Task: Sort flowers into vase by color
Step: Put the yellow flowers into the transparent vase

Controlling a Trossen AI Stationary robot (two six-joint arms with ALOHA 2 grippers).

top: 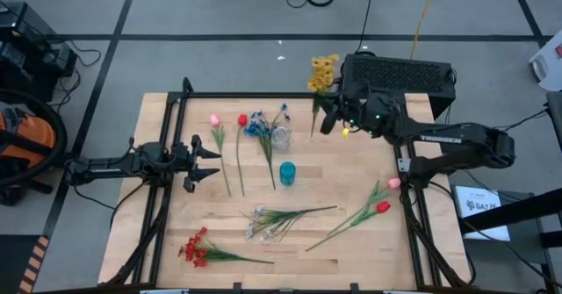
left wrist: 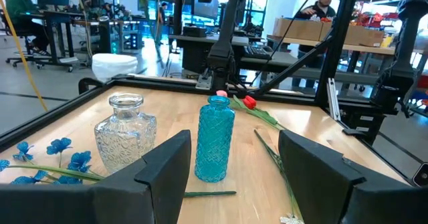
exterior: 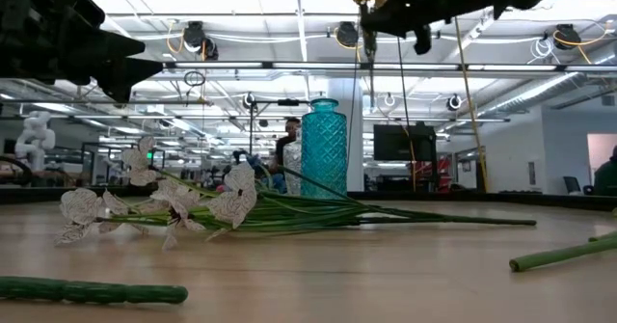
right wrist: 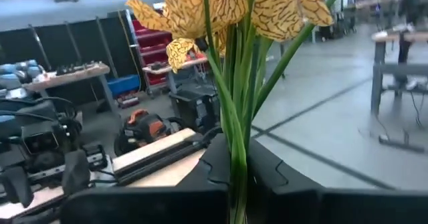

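Note:
My right gripper (top: 329,117) is high over the table's far edge, shut on a yellow spray (top: 323,72), whose blooms (right wrist: 227,10) show at the top of the right wrist view. My left gripper (top: 207,162) is open at the table's left, facing the clear glass vase (left wrist: 125,138) and the teal vase (left wrist: 215,138). The teal vase (top: 287,173) and clear vase (top: 280,137) stand mid-table. Lying flat are a pink tulip (top: 214,119), a red tulip (top: 242,119), a blue spray (top: 257,127), a white spray (top: 263,220), a red spray (top: 195,248) and two more tulips (top: 386,196). My right gripper pinches the yellow spray's bundled green stems (right wrist: 237,164) between its two fingers, well below the blooms. The fingers come roughly level from the table's right, across the stems. The spray is lifted clear of the table, near upright, blooms above the fingers and stem ends (exterior: 369,45) hanging below.
A black frame rail (top: 263,95) runs along the table's far edge and sides. A black box (top: 399,73) sits behind the right arm. Bare wood lies between the vases and the white spray. People sit at desks in the room beyond.

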